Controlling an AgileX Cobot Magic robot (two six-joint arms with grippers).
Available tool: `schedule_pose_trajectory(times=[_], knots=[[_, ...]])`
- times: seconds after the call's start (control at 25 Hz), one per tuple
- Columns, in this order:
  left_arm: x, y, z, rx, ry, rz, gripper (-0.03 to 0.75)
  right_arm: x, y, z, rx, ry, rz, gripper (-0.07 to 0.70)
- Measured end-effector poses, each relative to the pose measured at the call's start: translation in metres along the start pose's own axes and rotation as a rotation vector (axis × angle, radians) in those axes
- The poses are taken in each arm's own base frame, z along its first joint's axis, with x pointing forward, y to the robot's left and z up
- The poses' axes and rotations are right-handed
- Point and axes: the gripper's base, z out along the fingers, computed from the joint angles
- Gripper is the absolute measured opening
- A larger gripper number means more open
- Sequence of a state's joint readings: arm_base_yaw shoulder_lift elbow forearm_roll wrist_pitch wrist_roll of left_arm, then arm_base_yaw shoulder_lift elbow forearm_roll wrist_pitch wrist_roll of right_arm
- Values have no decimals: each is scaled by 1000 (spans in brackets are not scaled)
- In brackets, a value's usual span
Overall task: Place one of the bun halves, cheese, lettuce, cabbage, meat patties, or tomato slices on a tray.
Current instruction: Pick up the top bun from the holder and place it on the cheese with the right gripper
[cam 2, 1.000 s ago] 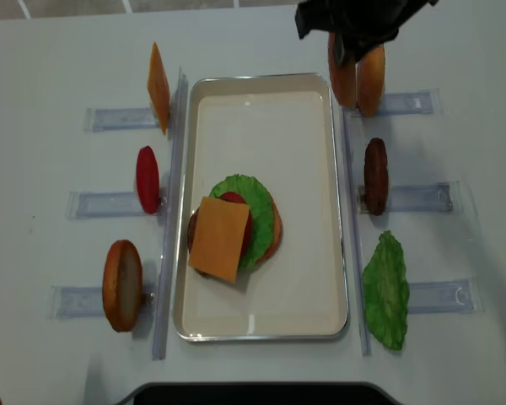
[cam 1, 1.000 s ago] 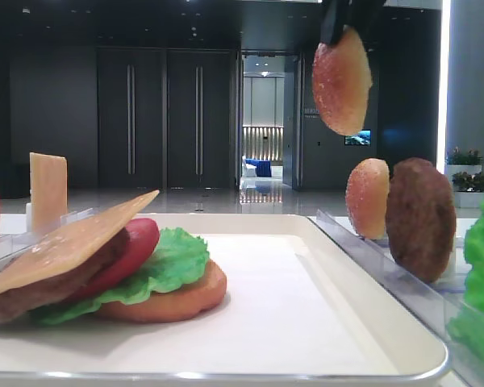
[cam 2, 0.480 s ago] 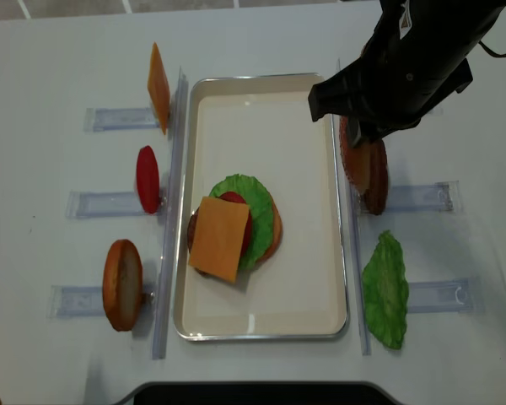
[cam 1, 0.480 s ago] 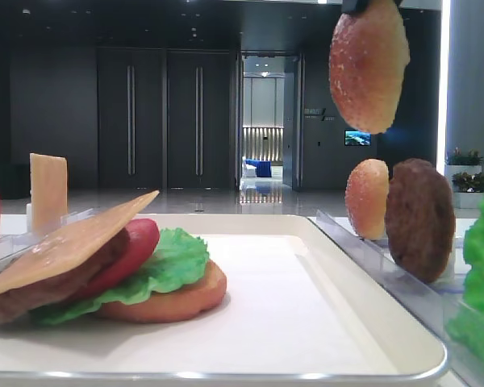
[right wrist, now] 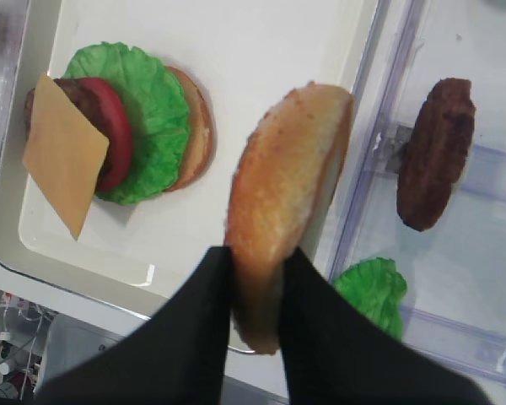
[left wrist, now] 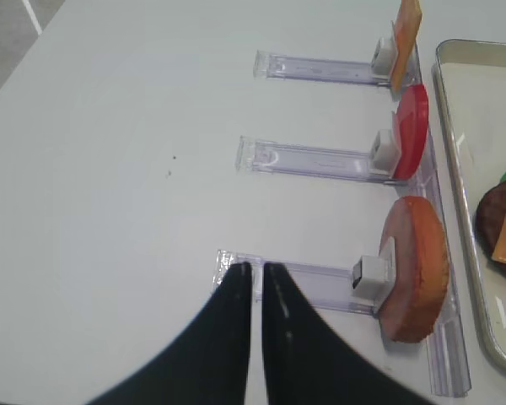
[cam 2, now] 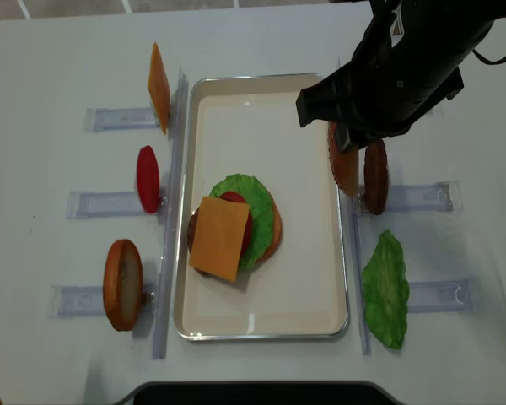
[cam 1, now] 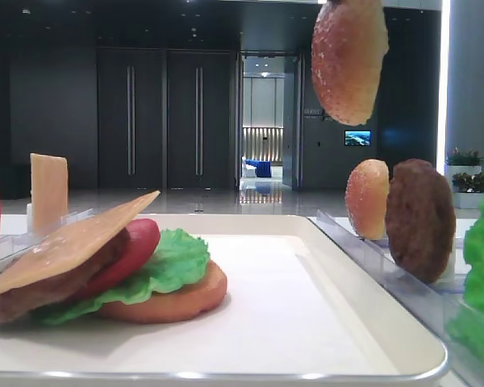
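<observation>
Right end effector (right wrist: 255,278) clamped on upright bun top (right wrist: 287,202), above tray (cam 2: 333,278) rim at 3 o'clock, left end effector (left wrist: 257,272) pinched closed over worktop (left wrist: 110,169)

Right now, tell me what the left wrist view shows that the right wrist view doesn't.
Of the two wrist views, only the left shows the shut left gripper, empty over bare table, plus a racked tomato slice.

Of the two wrist views, only the right shows the right gripper shut on the bun half, plus a racked meat patty.

Both show the tray.

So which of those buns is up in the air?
The sesame-speckled bun top pinched edge-on by the right gripper over the tray's right rim; the others stand in racks or lie under the stack.
</observation>
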State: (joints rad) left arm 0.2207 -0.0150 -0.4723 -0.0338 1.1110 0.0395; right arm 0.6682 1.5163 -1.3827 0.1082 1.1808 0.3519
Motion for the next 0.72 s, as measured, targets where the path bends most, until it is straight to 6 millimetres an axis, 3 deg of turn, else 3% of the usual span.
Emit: schedule_pose_trajectory(times=[0.44,0.72], knots=[[0,0,0,0,0,0,30,3,7,1,-21,4,-14,118],[0,0,0,0,0,0,30,6,32,2,-89,-65,-75,118]])
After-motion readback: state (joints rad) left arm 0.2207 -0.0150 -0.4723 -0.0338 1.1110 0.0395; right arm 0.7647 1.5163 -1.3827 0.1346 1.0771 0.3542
